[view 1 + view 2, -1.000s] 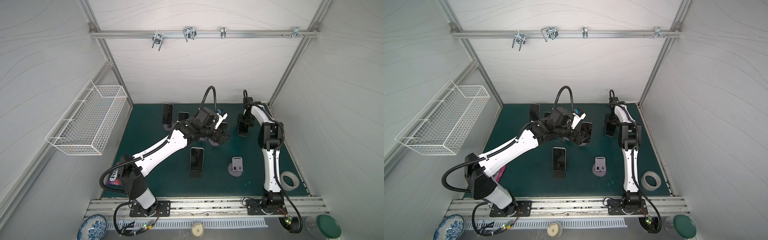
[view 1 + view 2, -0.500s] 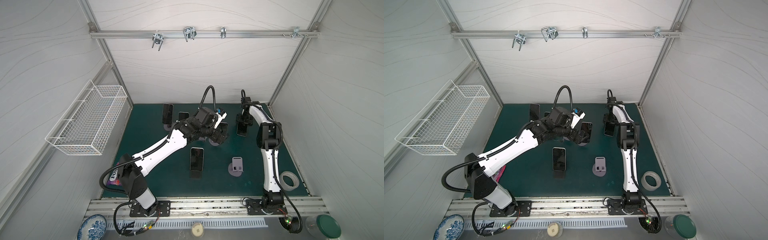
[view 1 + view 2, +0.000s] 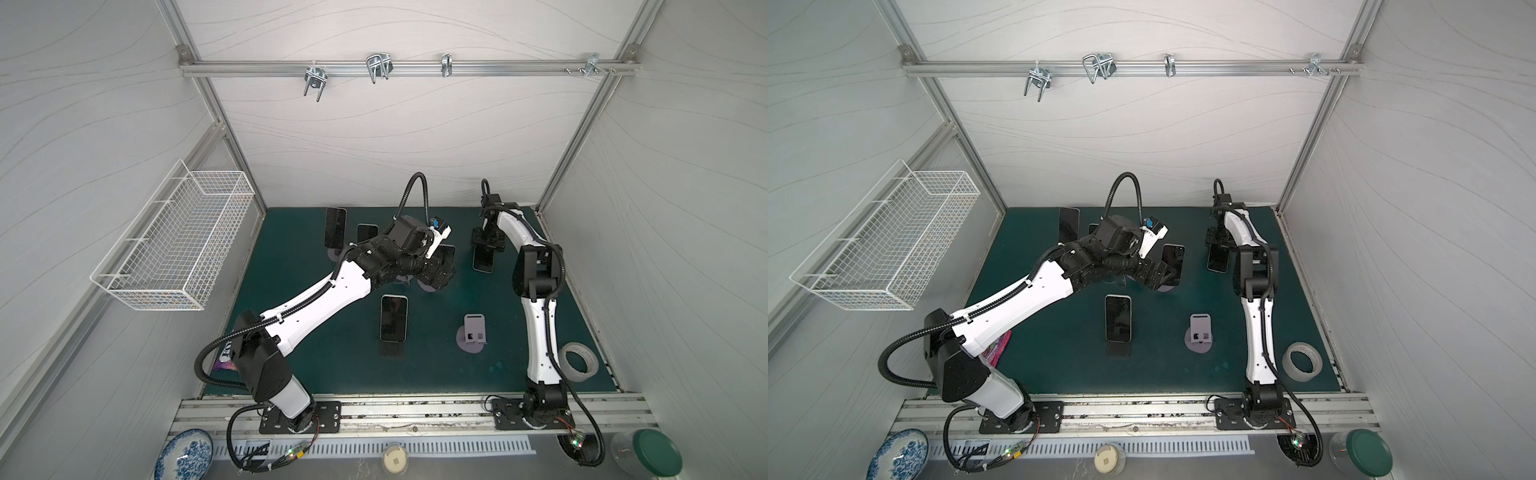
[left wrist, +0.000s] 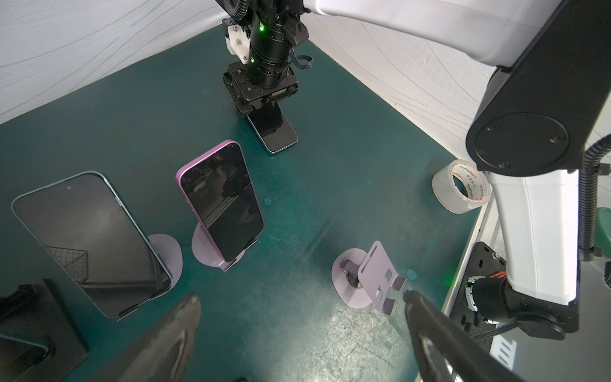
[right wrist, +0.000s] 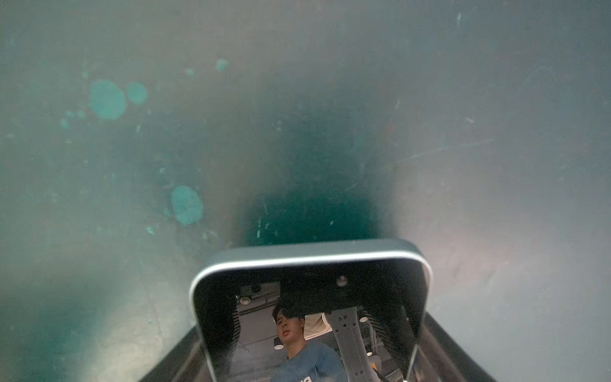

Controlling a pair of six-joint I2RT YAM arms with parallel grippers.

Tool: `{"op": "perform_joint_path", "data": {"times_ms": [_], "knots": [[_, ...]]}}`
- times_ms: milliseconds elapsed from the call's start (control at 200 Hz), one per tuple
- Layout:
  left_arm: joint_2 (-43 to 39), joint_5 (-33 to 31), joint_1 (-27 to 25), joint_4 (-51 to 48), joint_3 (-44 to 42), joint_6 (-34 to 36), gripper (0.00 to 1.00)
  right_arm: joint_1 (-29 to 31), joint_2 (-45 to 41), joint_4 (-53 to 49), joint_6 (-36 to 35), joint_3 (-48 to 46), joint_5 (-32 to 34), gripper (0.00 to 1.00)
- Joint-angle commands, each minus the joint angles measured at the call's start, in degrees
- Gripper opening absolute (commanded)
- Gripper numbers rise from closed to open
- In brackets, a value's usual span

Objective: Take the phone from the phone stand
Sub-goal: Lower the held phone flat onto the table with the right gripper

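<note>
1. White panels closed the cell on three sides, and a dark green mat (image 3: 291, 270) covered the floor, with several phones on stands.
2. The right gripper (image 4: 261, 107) was clamped on one end of a phone (image 4: 274, 130) with a silver edge, over the far right part of the mat, near the back wall.
3. This phone was on no stand. It was tilted, screen up, with its free end very low over the mat. I could not tell whether that end touched the mat.
4. An empty stand (image 4: 377, 274), pale lilac, stood well apart from it, toward the front of the mat.
5. The left gripper (image 4: 301, 297) had its jaws wide apart and held nothing. It hovered near a purple phone (image 4: 221, 201) that leaned on its own stand.
6. In my judgement the phone was already free of its stand, and the step in hand was to lay it down on the mat.
7. To do this well, the right arm should go down slowly until the free end rests on the mat, and then bring the phone more flat.
8. The jaws should part only when the mat carries the phone, so that the glass does not drop.
9. After that, the gripper should rise straight up, because a sideways pull could drag the smooth phone along.
10. The left arm should keep away from the purple phone, which looked easy to knock over.
</note>
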Motion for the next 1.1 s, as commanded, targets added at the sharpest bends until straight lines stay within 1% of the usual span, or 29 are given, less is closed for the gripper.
{"op": "perform_joint_path", "data": {"times_ms": [0, 180, 350, 605, 690, 1095], "knots": [[-2.21, -1.09, 0.3, 1.33, 0.07, 0.11, 0.97, 0.69, 1.16, -2.37, -0.82, -2.24, -3.79, 0.63], [-3.27, -0.76, 0.33, 1.22, -0.52, 0.08, 0.97, -0.09, 0.83, -2.9, -0.98, -3.19, -5.49, 0.69], [-3.72, -0.45, 0.3, 1.42, -0.57, -0.1, 0.97, -0.69, 0.74, -3.65, -0.97, -3.37, -5.47, 0.74], [-4.17, -0.82, 0.27, 1.47, -0.95, 0.12, 0.97, -0.84, 1.14, -4.42, -1.28, -3.48, -5.97, 0.78], [-4.28, -0.94, 0.31, 1.31, -0.84, 0.12, 0.97, -0.81, 1.14, -4.6, -1.22, -3.54, -5.42, 0.81], [-5.19, -1.52, 0.32, 1.22, -1.71, 0.42, 0.97, -0.78, 1.26, -4.25, -0.75, -4.51, -4.63, 0.82]]}}
